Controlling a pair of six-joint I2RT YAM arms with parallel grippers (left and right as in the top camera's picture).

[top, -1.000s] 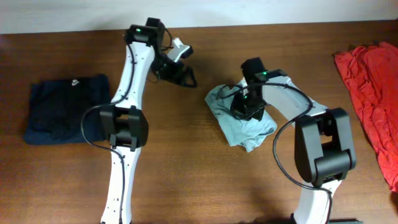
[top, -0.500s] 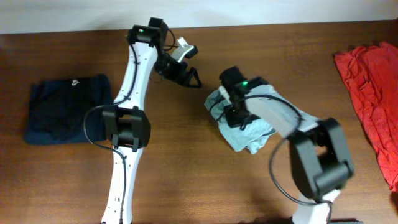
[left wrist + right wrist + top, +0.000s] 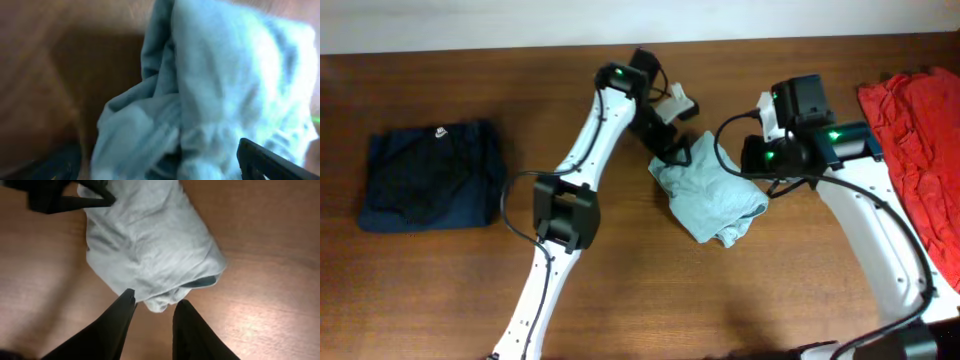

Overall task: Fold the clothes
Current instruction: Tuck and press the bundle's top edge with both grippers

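Grey-blue tee (image 3: pixel 715 200) bunched mid table (image 3: pixel 620 290); left gripper (image 3: pixel 670 152) spread wide at its upper-left edge, right gripper (image 3: pixel 156 299) slightly apart, empty, near right edge. Grab outer corners, single layer, pull flat

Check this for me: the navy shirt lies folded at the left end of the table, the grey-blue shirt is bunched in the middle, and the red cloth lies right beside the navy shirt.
Wrong on one point: the overhead view shows the red cloth at the table's far right end, well apart from the navy shirt. The rest stands.
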